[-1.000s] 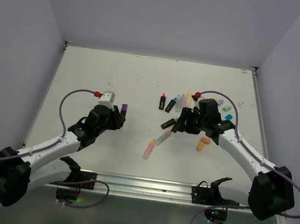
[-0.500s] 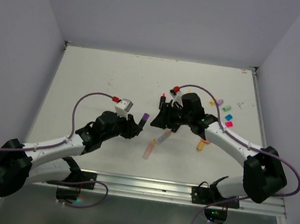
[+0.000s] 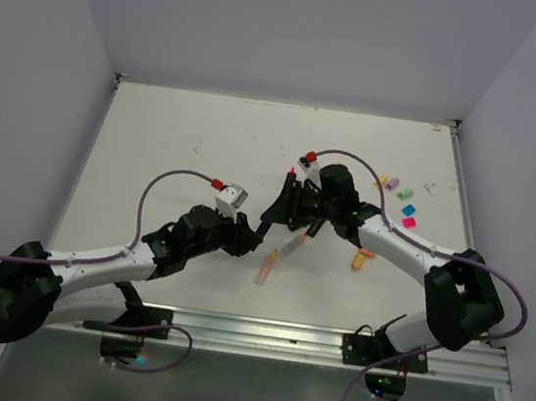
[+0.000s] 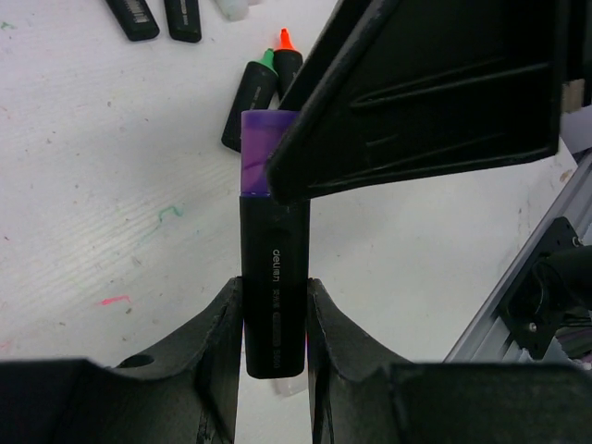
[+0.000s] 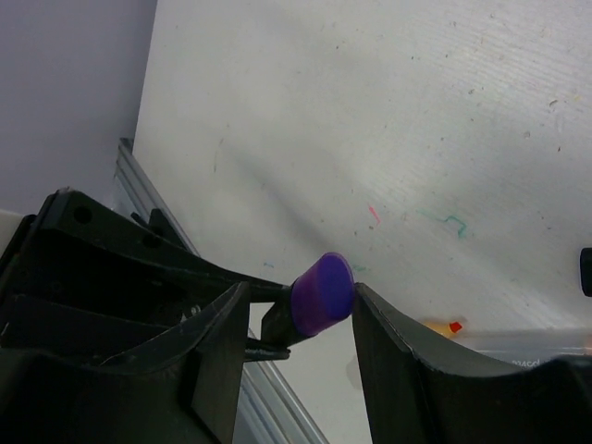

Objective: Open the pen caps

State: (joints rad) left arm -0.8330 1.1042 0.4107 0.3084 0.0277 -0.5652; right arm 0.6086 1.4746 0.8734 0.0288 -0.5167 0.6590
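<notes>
The left gripper [image 4: 275,289] is clamping the lower barrel of a black-barrelled pen [image 4: 274,240], with its jaws pressing against both sides. It is holding the pen off the table [image 3: 177,139], and the purple cap [image 4: 256,153] is pointing toward the right arm. The right gripper [image 5: 302,294] is standing partly open around that cap. One finger [image 5: 388,351] is sitting against or just beside the cap while a gap is showing on the other side, so the gripper is straddling the cap rather than pinching it. The two grippers are meeting over the middle of the table, slightly right of centre. Just beyond them, two uncapped black pens [image 4: 252,97], one green-tipped and one orange-tipped, are lying side by side. A pale orange pen [image 3: 266,267] is lying nearer, and a greyish pen with an orange-pink tip [image 3: 363,260] is lying to its right. Loose caps [image 3: 410,210] are lying well apart from the grippers, toward the far right.
</notes>
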